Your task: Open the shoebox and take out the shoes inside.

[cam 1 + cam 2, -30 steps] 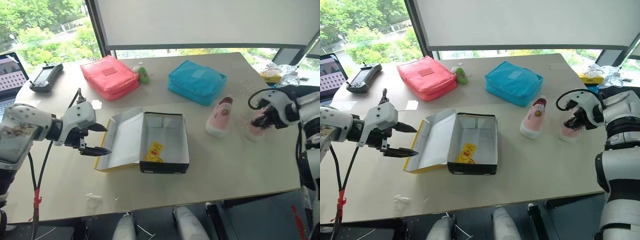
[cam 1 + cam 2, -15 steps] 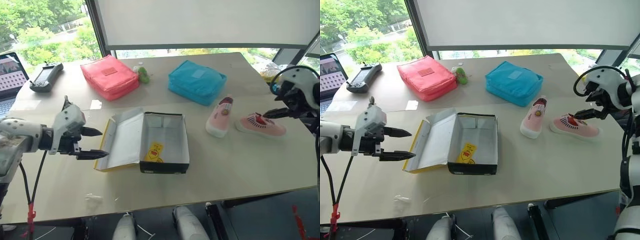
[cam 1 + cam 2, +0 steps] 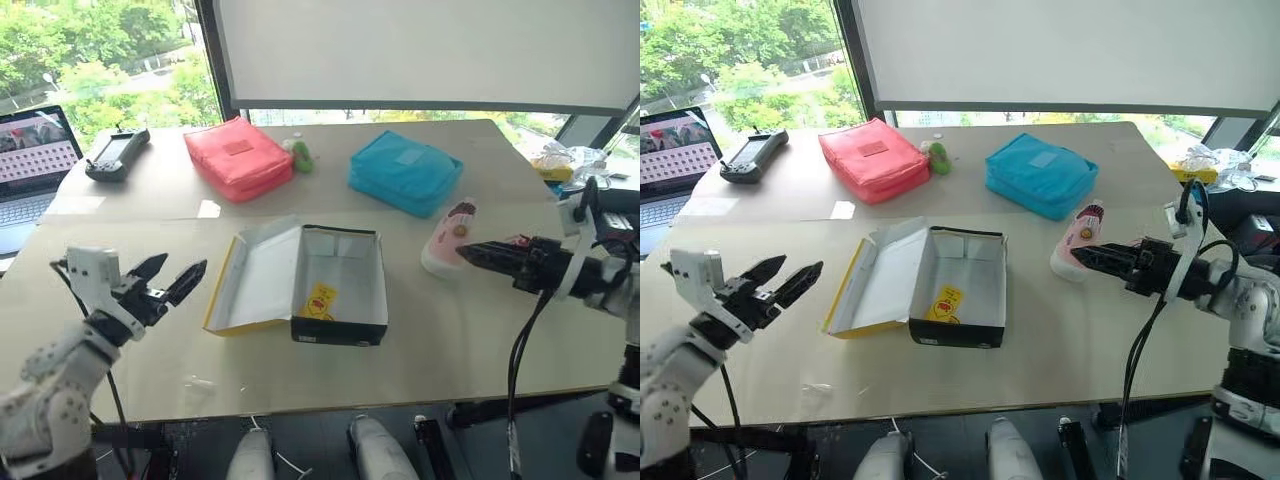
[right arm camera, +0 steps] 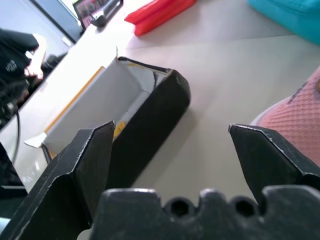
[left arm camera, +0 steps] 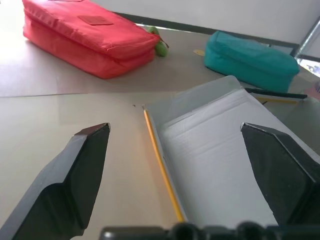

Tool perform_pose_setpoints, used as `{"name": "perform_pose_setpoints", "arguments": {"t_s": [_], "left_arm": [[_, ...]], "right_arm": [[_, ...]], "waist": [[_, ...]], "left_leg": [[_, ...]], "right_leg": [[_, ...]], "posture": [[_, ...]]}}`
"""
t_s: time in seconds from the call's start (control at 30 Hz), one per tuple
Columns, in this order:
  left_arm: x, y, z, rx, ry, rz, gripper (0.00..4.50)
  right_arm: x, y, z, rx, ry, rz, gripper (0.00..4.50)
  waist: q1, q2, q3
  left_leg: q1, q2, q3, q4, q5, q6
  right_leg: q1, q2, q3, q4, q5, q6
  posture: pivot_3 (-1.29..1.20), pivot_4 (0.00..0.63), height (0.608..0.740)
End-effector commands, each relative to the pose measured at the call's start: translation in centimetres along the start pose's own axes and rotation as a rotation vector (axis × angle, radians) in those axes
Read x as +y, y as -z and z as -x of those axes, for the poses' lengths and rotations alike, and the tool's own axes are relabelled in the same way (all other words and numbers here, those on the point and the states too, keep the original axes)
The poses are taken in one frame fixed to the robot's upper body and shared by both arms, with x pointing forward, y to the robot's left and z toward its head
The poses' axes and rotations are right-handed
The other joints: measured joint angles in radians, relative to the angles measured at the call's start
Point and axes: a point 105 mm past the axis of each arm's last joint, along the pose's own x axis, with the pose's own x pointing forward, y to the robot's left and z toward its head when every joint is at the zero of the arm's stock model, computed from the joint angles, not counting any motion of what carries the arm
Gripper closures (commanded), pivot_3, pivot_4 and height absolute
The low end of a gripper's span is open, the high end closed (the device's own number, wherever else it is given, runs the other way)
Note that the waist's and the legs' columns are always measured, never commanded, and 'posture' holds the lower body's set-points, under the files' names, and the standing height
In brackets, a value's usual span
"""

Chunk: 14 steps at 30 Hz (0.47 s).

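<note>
My left gripper (image 3: 172,279) wide open, empty, beside open lid of shoebox (image 3: 318,290). My right gripper (image 3: 1092,258) also spread wide, holding nothing, on right side of shoebox, just in front of pink shoe (image 3: 447,239).

Shoebox open, inside bare except yellow sticker (image 3: 318,299). One shoe beside shoebox, out; second I cannot make out behind my right arm.

Risk: right fingers low and close to shoe, careless sweep could push it toward table (image 3: 120,220) edge. Left arm could catch lid, drag shoebox.

Writing: sticker has red mark, not readable.
</note>
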Motion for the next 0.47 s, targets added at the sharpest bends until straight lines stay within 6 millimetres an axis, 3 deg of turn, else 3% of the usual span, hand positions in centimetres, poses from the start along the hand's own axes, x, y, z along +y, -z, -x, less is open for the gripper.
{"name": "perform_pose_setpoints", "arguments": {"t_s": [0.03,0.1,0.17,0.23,0.37,0.47], "left_arm": [[-0.5,1.4,0.8,-0.010,-0.050,-0.026,0.00],[-0.4,2.7,1.3,0.005,-0.088,-0.057,0.00],[0.4,4.1,1.4,0.031,-0.139,-0.130,0.00],[1.2,5.1,1.5,0.028,-0.200,-0.193,0.00],[2.0,6.2,1.6,0.000,-0.303,-0.259,0.00],[3.2,6.8,2.1,-0.005,-0.394,-0.254,0.00]], "right_arm": [[-4.3,1.2,0.1,-0.103,0.339,0.000,0.12],[-6.6,2.0,0.4,-0.172,0.545,0.056,0.12],[-7.6,2.8,0.7,-0.209,0.660,0.125,0.12],[-7.2,4.3,-0.1,-0.220,0.658,0.225,0.12],[-6.0,5.9,-1.5,-0.243,0.635,0.335,0.12],[-6.6,6.9,-2.1,-0.256,0.653,0.290,0.12]], "waist": [[-0.003,-0.003,-0.002],[-0.006,-0.002,-0.003],[-0.009,0.000,-0.004],[-0.013,0.000,-0.006],[-0.025,-0.003,-0.012],[-0.029,-0.003,-0.012]], "left_leg": [[0.001,0.000,-0.001,0.000,0.000,-0.001],[-0.002,-0.001,-0.002,0.000,-0.001,-0.001],[-0.004,-0.001,-0.002,-0.001,-0.001,-0.002],[-0.012,-0.002,0.001,0.000,-0.001,-0.002],[-0.012,-0.003,0.004,-0.001,-0.001,-0.001],[-0.011,-0.003,0.004,-0.005,-0.001,-0.001]], "right_leg": [[0.001,0.000,-0.001,-0.005,0.000,0.000],[0.002,0.000,0.000,-0.017,0.001,-0.001],[0.002,-0.001,0.000,-0.029,0.002,0.000],[0.002,-0.002,0.004,-0.033,0.002,-0.001],[0.003,-0.002,0.009,-0.029,0.005,0.004],[-0.001,0.000,0.009,-0.023,0.006,0.005]], "posture": [[0.00,0.150,0.740],[0.00,0.150,0.740],[0.00,0.150,0.740],[0.00,0.150,0.740],[0.00,0.150,0.740],[0.00,0.150,0.740]]}}
